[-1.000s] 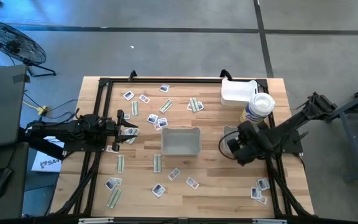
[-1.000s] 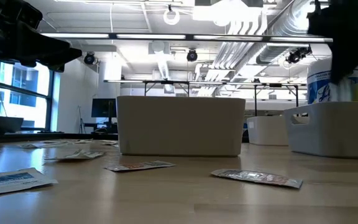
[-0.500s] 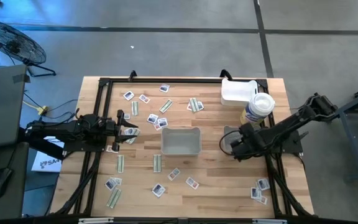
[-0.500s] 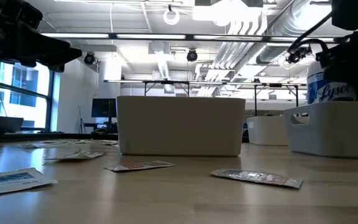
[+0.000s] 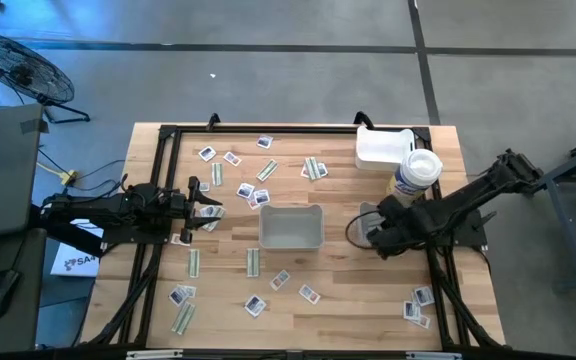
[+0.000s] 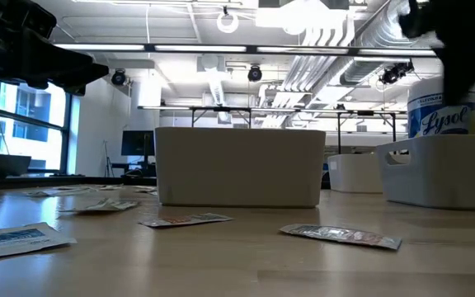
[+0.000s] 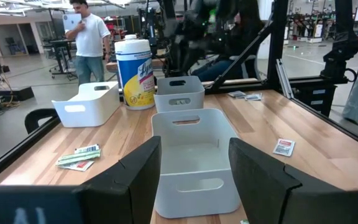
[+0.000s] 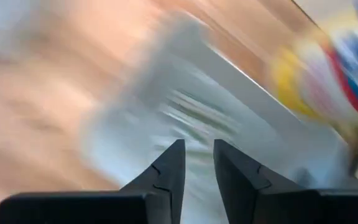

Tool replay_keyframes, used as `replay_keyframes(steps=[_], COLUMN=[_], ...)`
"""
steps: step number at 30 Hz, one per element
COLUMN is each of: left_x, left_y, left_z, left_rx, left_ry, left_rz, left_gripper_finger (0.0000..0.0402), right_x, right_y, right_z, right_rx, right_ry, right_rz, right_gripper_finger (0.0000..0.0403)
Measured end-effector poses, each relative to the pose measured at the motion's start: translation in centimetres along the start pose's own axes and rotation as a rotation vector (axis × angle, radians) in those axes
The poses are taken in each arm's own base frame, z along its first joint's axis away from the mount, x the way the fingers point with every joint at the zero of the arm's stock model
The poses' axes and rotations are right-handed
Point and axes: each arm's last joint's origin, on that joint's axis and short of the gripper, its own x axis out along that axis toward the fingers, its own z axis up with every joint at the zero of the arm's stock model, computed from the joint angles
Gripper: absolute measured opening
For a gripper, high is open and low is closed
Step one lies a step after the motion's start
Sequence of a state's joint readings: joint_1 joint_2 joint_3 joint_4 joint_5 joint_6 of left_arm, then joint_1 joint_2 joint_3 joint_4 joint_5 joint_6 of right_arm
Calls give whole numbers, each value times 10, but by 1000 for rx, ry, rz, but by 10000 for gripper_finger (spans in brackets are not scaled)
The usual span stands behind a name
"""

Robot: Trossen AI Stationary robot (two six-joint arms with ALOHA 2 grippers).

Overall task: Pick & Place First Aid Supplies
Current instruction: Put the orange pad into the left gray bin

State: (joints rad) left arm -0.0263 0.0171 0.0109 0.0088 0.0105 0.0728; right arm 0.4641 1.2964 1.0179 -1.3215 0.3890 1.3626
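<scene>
Wooden table [image 5: 338,275], right gripper [image 8: 196,163] apparently over grey tray [image 5: 368,214], blurred.

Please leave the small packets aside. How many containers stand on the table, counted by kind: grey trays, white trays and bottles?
Grey trays: 2, the middle one and the one to the right of it
White tray: 1
Bottle: 1
Total: 4
</scene>
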Motion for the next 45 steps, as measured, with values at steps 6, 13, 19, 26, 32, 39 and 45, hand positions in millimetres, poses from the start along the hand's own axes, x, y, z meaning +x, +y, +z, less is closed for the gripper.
replay_keyframes(steps=[6, 13, 19, 26, 32, 39, 45], left_x=[0, 0, 0, 0, 0, 0, 0], left_y=[0, 0, 0, 0, 0, 0, 0], left_z=[0, 0, 0, 0, 0, 0, 0], left_rx=[0, 0, 0, 0, 0, 0, 0], left_ry=[0, 0, 0, 0, 0, 0, 0], left_rz=[0, 0, 0, 0, 0, 0, 0], left_gripper_finger=[186, 186, 186, 186, 186, 186, 186], right_x=[-16, 10, 47, 78, 86, 92, 92], right_y=[54, 138, 186, 201, 198, 191, 191], right_z=[-3, -28, -37, -47, -52, -56, -58], right_rx=[-243, -536, -620, -668, -655, -666, -684], right_ry=[-287, -558, -603, -459, -344, -257, -214], right_rz=[421, 671, 824, 750, 734, 671, 699], right_gripper_finger=[78, 78, 78, 78, 78, 78, 78])
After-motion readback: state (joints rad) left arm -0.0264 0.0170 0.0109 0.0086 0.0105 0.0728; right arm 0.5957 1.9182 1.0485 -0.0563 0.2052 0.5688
